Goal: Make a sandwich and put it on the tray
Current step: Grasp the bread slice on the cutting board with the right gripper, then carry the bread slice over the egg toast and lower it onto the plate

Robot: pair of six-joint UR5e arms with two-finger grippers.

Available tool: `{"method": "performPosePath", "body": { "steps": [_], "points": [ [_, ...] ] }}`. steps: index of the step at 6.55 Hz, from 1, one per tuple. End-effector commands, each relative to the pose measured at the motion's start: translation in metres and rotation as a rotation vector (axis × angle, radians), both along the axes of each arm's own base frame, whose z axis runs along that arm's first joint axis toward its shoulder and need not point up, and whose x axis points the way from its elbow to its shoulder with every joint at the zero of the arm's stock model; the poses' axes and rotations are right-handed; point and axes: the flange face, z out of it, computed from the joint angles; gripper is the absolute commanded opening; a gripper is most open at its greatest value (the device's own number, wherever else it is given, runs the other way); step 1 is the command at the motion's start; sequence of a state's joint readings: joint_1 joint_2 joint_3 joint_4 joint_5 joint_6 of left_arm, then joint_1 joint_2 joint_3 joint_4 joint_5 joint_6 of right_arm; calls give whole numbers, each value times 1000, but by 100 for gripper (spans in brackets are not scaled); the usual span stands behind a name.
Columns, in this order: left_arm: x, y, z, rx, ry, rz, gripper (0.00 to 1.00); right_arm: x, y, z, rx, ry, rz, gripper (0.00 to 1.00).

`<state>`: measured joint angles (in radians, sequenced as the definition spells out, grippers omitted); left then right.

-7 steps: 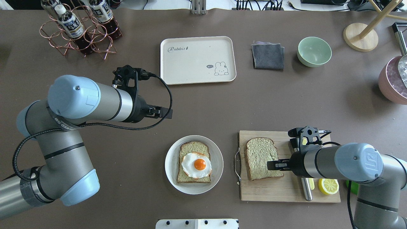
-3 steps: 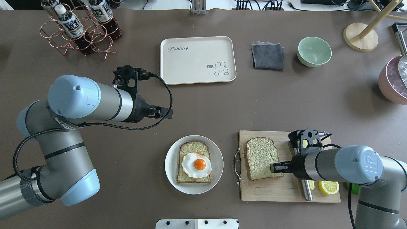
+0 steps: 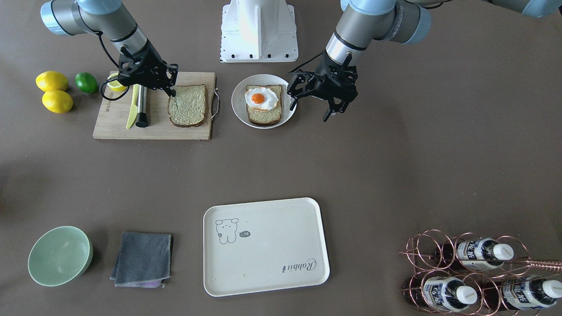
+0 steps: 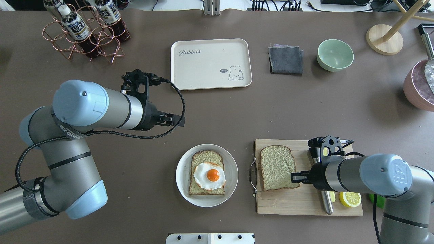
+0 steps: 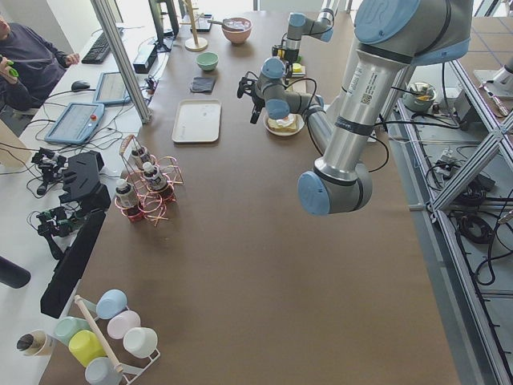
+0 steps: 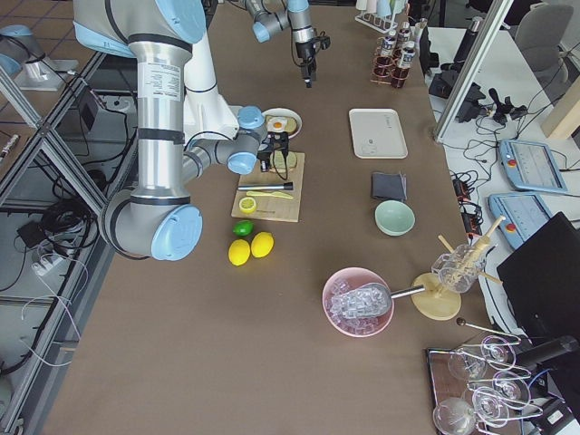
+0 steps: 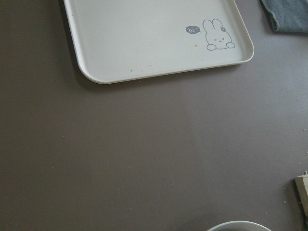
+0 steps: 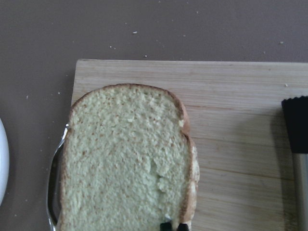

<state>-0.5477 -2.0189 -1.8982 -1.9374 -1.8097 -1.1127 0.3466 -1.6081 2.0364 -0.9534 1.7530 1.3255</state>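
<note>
Overhead exterior showed the right gripper (image 4: 295,177) had drawn back over the last second. It had reached in across the loose slice (image 4: 278,167) and was now at that slice's right-hand crust. The slice itself had crept a touch toward the handle end of the board (image 4: 305,200), but it lay flat on the wood as before.

In the right wrist view two dark fingertips (image 8: 167,225) sat close together at the crust edge. Whether the fingers were clamped on the bread or only touching it, I cannot tell. I read the pull-back as a shift to an edge grasp, the start of lifting this slice.

The left gripper (image 3: 311,107) had barely moved. It hung above the tabletop (image 4: 305,108) just beside the plate (image 4: 179,176), its fingers apart and holding nothing.

The sandwich was only half built. The bottom slice (image 4: 206,156) lay on the plate with the egg (image 4: 210,175) on top. The second slice was on the board, well apart from the plate. The tray (image 4: 210,64) stood bare across the tabletop from the plate, near the far edge.

Still to come, by my reckoning, were closing the sandwich and carrying it to the tray. A thin pinch on soft bread might let the slice droop or slip on the way to the plate.
</note>
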Motion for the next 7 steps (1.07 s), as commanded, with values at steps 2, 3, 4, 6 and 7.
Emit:
{"method": "performPosePath", "body": {
  "steps": [2,3,4,6,7],
  "points": [
    [1,0,1,0,-2,3,98,41,-25,-46,-20,-102,4,0],
    [0,0,0,1,-1,6,98,33,-29,-65,-24,-139,20,0],
    [0,0,6,-4,-9,10,98,18,-35,-90,-40,-141,33,0],
    [0,-2,19,14,-41,22,99,-40,-17,-158,-54,-105,52,0],
    [-1,-2,26,10,-50,23,99,-69,6,-162,-19,-94,60,0]
  ]
}}
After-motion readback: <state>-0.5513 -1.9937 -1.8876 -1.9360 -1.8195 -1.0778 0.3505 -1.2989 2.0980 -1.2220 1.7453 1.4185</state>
